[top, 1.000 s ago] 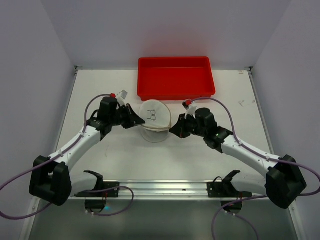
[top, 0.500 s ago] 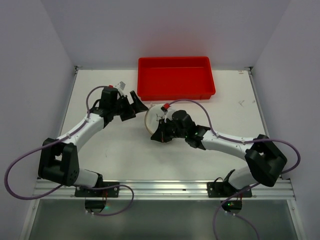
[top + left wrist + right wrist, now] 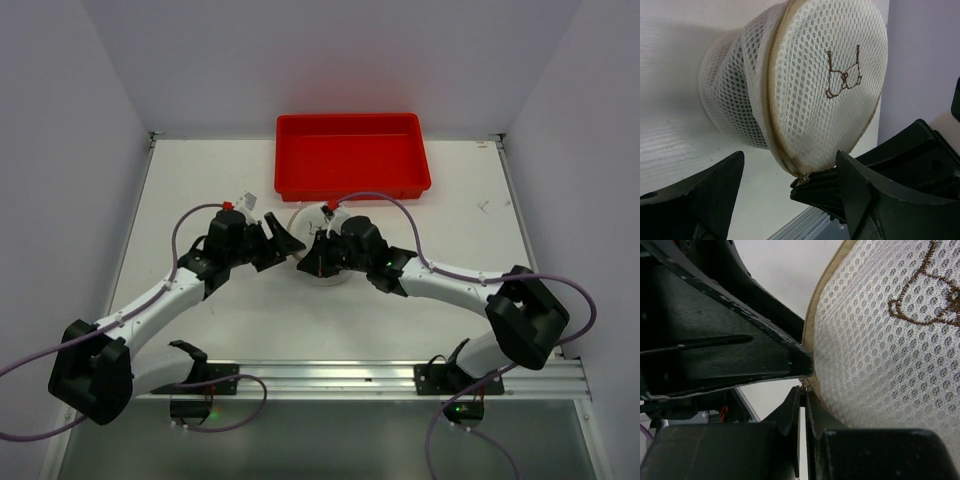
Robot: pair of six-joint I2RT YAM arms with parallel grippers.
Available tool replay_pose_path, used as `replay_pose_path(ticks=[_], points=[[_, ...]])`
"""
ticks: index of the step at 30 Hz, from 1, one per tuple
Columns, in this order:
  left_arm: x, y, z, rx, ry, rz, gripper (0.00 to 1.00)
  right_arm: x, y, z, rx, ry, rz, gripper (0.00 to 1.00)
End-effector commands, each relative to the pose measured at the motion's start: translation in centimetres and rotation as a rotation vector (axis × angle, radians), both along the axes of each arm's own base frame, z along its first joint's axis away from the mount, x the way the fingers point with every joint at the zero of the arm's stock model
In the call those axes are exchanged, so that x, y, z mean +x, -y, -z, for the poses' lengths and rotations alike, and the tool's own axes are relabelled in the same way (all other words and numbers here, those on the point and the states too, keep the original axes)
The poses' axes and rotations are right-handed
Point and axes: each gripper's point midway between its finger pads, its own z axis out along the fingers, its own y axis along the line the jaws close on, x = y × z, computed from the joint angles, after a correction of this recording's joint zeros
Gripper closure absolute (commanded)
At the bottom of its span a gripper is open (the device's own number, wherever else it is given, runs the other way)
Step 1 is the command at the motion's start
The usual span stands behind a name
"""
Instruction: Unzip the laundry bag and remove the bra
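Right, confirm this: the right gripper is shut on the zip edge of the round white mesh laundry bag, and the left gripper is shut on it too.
Wrong on one count. The left gripper is open: the left wrist view shows its fingers spread wide in front of the round white mesh laundry bag. The right gripper is indeed shut on the bag's zip edge.

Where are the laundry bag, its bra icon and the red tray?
laundry bag (image 3: 805, 120): left wrist view, mesh face.
bra icon (image 3: 843, 80): left wrist view, brown stitching.
red tray (image 3: 352, 189): top view, front wall.
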Motion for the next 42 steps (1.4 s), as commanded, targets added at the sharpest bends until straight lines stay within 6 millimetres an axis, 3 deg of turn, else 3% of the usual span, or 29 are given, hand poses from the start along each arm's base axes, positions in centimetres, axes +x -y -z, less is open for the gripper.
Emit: replay_pose_path(ticks=[1, 3, 4, 6, 7, 9, 13, 17, 21, 23, 25, 26, 27, 29, 30, 32, 33, 35, 36, 37, 38, 40, 41, 42], points=[[1.5, 1.6, -0.8, -0.06, 0.037, -0.032, 0.25, 1.0, -0.9, -1.9, 0.043, 0.049, 0.021, 1.0], [1.9, 1.9, -0.7, -0.072, 0.039, -0.04, 0.42, 0.8, -0.7, -1.9, 0.04, 0.054, 0.022, 1.0], [2.0, 2.0, -0.8, -0.074, 0.041, -0.041, 0.58, 0.8, -0.5, -1.7, 0.031, 0.058, 0.021, 1.0], [2.2, 1.8, -0.8, -0.066, 0.045, -0.051, 0.75, 0.6, 0.2, -1.5, 0.008, 0.069, 0.027, 1.0], [2.2, 1.7, -0.8, -0.06, 0.047, -0.055, 0.9, 0.3, 0.8, -0.7, -0.016, 0.075, 0.02, 1.0], [2.2, 1.1, -0.8, -0.023, 0.051, -0.068, 1.0, 0.4, 2.3, -0.5, -0.058, 0.107, 0.05, 1.0], [1.6, -0.1, -0.1, 0.044, 0.032, -0.064, 1.0, 1.0, 8.0, 1.7, -0.181, 0.131, 0.123, 1.0], [0.7, -1.0, 0.6, 0.078, 0.017, -0.031, 1.0, 4.0, 15.5, 1.6, -0.248, 0.154, 0.329, 1.0], [1.2, -2.4, 0.7, 0.133, 0.039, 0.01, 1.0, 3.8, 17.2, 0.1, -0.275, 0.189, 0.362, 1.0], [1.7, -2.6, 0.8, 0.145, 0.036, 0.046, 1.0, 3.3, 16.2, -0.7, -0.249, 0.189, 0.303, 1.0], [3.5, -3.1, -0.4, 0.172, 0.078, 0.068, 1.0, 2.4, 14.4, -1.1, -0.189, 0.167, 0.213, 1.0], [4.1, -3.0, 0.5, 0.196, 0.049, 0.083, 0.98, 1.8, 13.4, -0.9, -0.168, 0.143, 0.181, 1.0], [5.7, -2.9, -1.0, 0.204, 0.092, 0.094, 0.96, 1.6, 12.6, -1.2, -0.145, 0.138, 0.159, 1.0], [7.4, -2.4, -0.5, 0.208, 0.071, 0.118, 0.88, 0.3, 10.0, -1.3, -0.109, 0.107, 0.091, 1.0], [8.9, -1.8, -2.3, 0.191, 0.11, 0.122, 0.84, 0.0, 8.9, -1.6, -0.09, 0.108, 0.073, 1.0], [10.9, -0.5, -3.5, 0.149, 0.141, 0.145, 0.78, -1.0, 6.0, -2.8, -0.044, 0.101, 0.022, 1.0], [11.3, 0.0, -3.8, 0.121, 0.138, 0.151, 0.74, -1.1, 4.7, -2.5, -0.037, 0.087, 0.004, 1.0], [12.1, 0.5, -4.4, 0.098, 0.141, 0.15, 0.57, -1.7, 2.4, -3.6, 0.015, 0.072, -0.02, 1.0], [12.2, 0.5, -4.9, 0.083, 0.14, 0.139, 0.48, -1.2, 1.5, -3.2, 0.023, 0.069, -0.009, 1.0], [12.1, 0.5, -5.1, 0.078, 0.137, 0.129, 0.28, -0.9, 0.8, -3.7, 0.042, 0.06, 0.001, 1.0], [11.4, 0.0, -5.4, 0.078, 0.141, 0.114, 0.2, -0.8, 0.3, -3.8, 0.048, 0.059, 0.005, 1.0], [10.8, -1.3, -5.0, 0.102, 0.115, 0.043, 0.05, 0.2, -0.4, -3.7, 0.054, 0.062, 0.035, 1.0], [10.0, -2.1, -6.0, 0.106, 0.135, 0.014, 0.03, 0.4, -0.6, -3.7, 0.058, 0.064, 0.042, 1.0], [9.2, -3.1, -4.6, 0.132, 0.103, -0.03, 0.02, 0.7, -0.7, -3.9, 0.064, 0.071, 0.046, 1.0]])
